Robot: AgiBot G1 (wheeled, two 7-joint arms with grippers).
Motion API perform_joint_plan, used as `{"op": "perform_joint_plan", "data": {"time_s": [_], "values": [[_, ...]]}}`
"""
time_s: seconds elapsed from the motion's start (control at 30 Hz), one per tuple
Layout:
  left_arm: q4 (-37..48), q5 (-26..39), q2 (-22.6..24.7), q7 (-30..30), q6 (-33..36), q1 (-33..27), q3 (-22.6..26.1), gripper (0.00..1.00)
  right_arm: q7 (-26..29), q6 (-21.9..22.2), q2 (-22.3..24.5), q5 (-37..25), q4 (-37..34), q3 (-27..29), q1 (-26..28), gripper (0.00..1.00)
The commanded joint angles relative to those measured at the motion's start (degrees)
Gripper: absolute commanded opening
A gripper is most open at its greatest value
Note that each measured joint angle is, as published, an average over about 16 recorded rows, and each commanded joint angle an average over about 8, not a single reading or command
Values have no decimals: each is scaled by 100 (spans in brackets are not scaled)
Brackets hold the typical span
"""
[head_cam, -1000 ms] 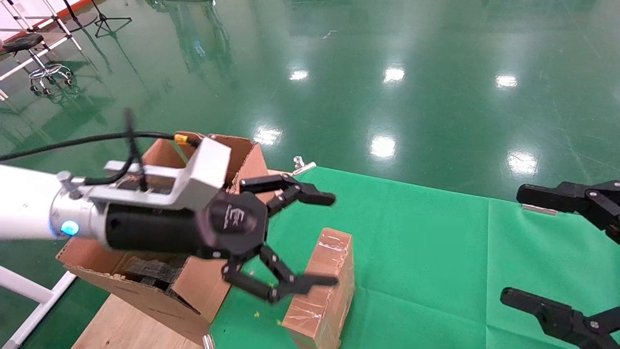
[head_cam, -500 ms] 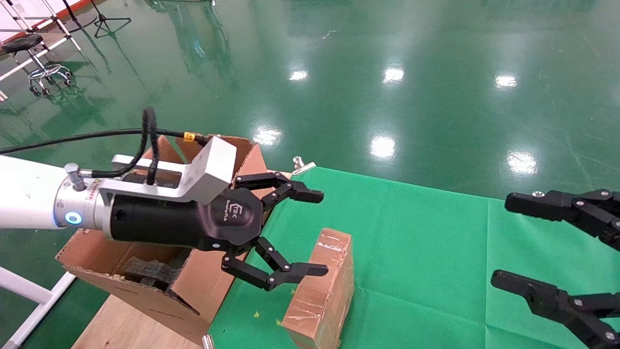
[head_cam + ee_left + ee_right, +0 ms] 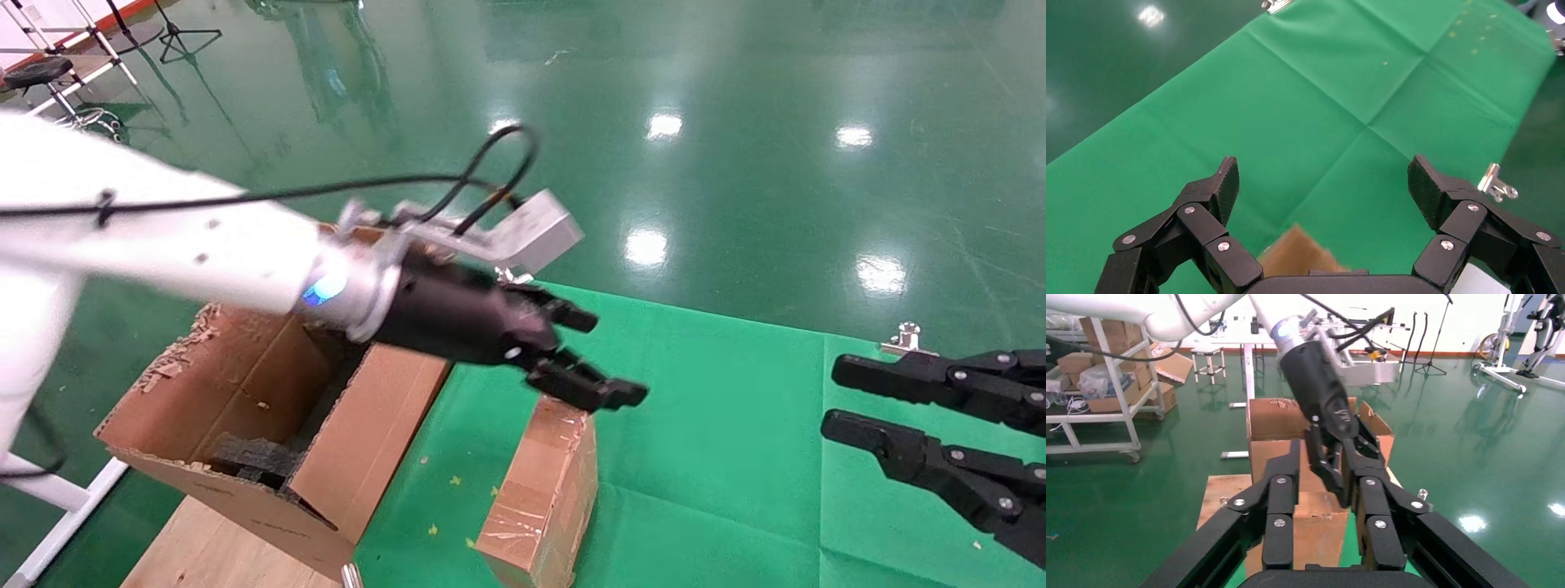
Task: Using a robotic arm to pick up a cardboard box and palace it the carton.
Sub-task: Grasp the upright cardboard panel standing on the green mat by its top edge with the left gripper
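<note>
Left gripper [image 3: 601,359] hovers spread just above the cardboard box [image 3: 543,490].
The left wrist view shows its fingers [image 3: 1220,187] wide apart, seemingly holding nothing; the cardboard box sits at six o'clock; right gripper [image 3: 842,400] parked, nearly closed.

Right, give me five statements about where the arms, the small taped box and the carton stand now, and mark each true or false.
1. The left gripper is open above the cardboard box. True.
2. The cardboard box lies inside the carton. False: it stands on the green cloth beside the carton.
3. The left gripper holds the cardboard box. False: its fingers are spread and hold nothing.
4. Black foam shows inside the carton. True.
5. The right gripper hangs over the carton. False: it sits at the cloth's right side.
</note>
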Motion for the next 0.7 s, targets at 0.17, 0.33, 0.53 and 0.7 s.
{"op": "perform_joint_plan", "data": {"time_s": [0.17, 0.33, 0.53, 0.7], "values": [[-38, 717, 517, -1509, 440, -732, 465, 100, 0, 0, 0, 0, 0, 0, 0, 0], [-63, 982, 668, -2331, 834, -1125, 834, 100, 0, 0, 0, 0, 0, 0, 0, 0], [-75, 1024, 719, -2721, 961, -1541, 1387, 100, 0, 0, 0, 0, 0, -1, 0, 0], [-79, 902, 715, -2868, 957, -1785, 1908, 100, 0, 0, 0, 0, 0, -1, 0, 0]]}}
